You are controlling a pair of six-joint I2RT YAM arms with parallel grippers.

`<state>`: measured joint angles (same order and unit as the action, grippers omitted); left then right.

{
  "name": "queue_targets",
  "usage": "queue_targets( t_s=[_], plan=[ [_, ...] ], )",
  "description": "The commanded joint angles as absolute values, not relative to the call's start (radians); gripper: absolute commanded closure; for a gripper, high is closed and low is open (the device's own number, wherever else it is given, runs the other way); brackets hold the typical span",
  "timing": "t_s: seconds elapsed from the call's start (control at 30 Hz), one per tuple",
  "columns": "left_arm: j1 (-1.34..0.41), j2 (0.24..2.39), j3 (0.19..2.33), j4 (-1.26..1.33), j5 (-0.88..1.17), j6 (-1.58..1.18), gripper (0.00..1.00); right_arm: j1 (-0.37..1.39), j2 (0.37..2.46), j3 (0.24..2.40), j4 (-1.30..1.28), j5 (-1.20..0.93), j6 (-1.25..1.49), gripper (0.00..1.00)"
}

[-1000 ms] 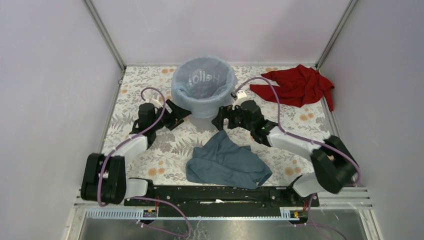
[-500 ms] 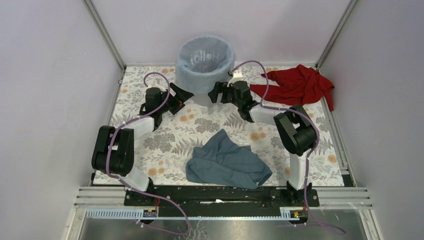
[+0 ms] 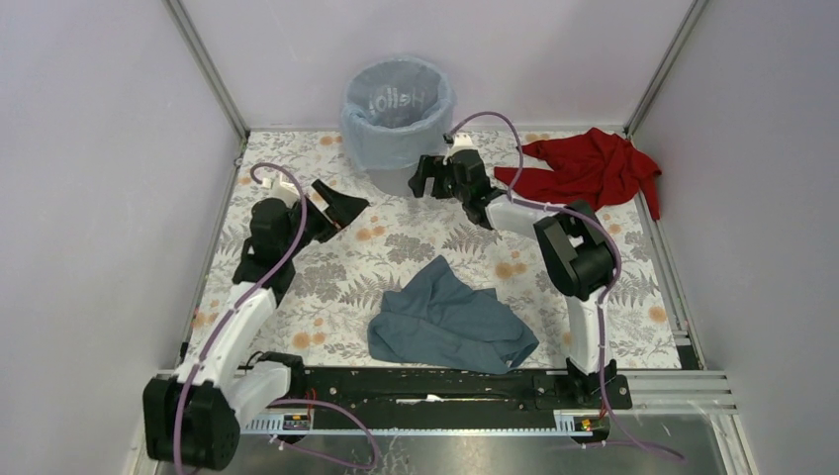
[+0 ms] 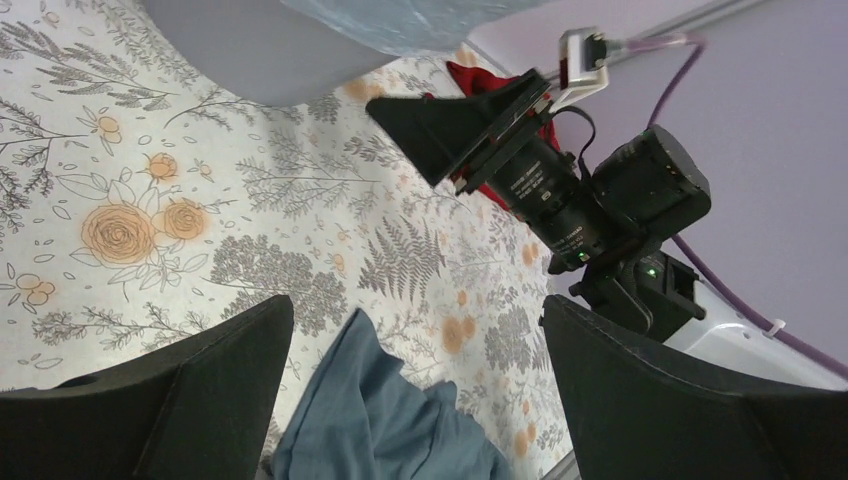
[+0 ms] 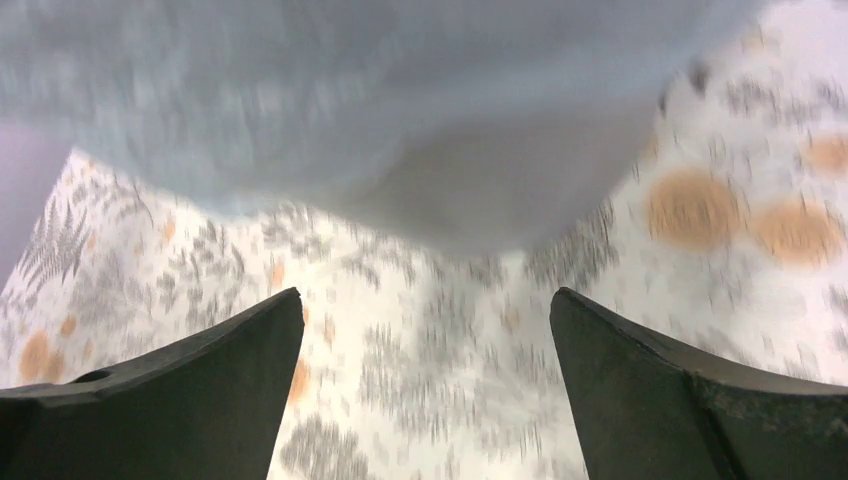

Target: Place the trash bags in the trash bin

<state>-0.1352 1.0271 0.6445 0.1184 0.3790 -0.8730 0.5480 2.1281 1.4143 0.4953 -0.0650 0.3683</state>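
- Gaping wide, the left gripper point(image 3: 341, 204) holds nothing. Its wrist view shows the jaws far apart over the flowered table point(image 3: 326, 287).
- The right gripper point(image 3: 423, 180) is spread just as wide and is empty too. Its wrist view is blurred, with the bagged bin filling the space ahead of it.
- The trash bin point(image 3: 388, 180) stands at the table's 12 o'clock, by the far edge. The right gripper sits just beside its base at about 5 o'clock, and the left gripper is apart from it at about 8 o'clock.
- The trash bag point(image 3: 368, 148) lines the bin, its pale-blue edge folded out over the rim and down the sides.
- A slate-blue cloth point(image 3: 450, 322) lies crumpled at the table's 6 o'clock, and a red cloth point(image 3: 589, 168) lies at 2 o'clock.
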Motion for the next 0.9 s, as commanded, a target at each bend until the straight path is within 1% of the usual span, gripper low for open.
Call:
queue_targets(
  t_s=[0.0,0.1,0.23,0.33,0.4,0.47,0.57,0.7,0.8,0.87],
  plan=[
    [-0.159,0.918,0.682,0.008,0.396,-0.802,0.01,0.553,1.862,1.287,0.333,-0.065,0.433,0.00],
    [-0.187,0.874,0.683,0.006,0.405,-0.802,0.01,0.554,1.685,1.201,0.169,-0.085,0.414,0.00],
    [-0.222,0.831,0.687,0.006,0.400,-0.795,0.01,0.555,1.462,1.102,-0.036,-0.057,0.368,0.00],
    [-0.231,0.811,0.701,-0.010,0.379,-0.771,0.01,0.554,1.324,1.028,-0.086,-0.056,0.331,0.00],
    [-0.231,0.808,0.733,-0.071,0.340,-0.744,0.01,0.550,1.302,1.006,-0.057,0.008,0.341,0.00],
    [-0.232,0.796,0.753,-0.105,0.314,-0.719,0.01,0.522,1.345,1.038,-0.030,0.066,0.403,0.00],
    [-0.232,0.779,0.801,-0.168,0.291,-0.679,0.01,0.455,1.484,1.092,0.139,0.050,0.525,0.00],
    [-0.231,0.745,0.878,-0.301,0.259,-0.624,0.01,0.373,1.767,1.332,0.235,0.005,0.657,0.01],
    [-0.231,0.699,0.901,-0.340,0.242,-0.599,0.01,0.334,1.978,1.475,0.344,-0.020,0.747,0.00],
    [-0.232,0.684,0.910,-0.354,0.236,-0.587,0.01,0.319,2.100,1.576,0.364,-0.025,0.826,0.00]
  ],
)
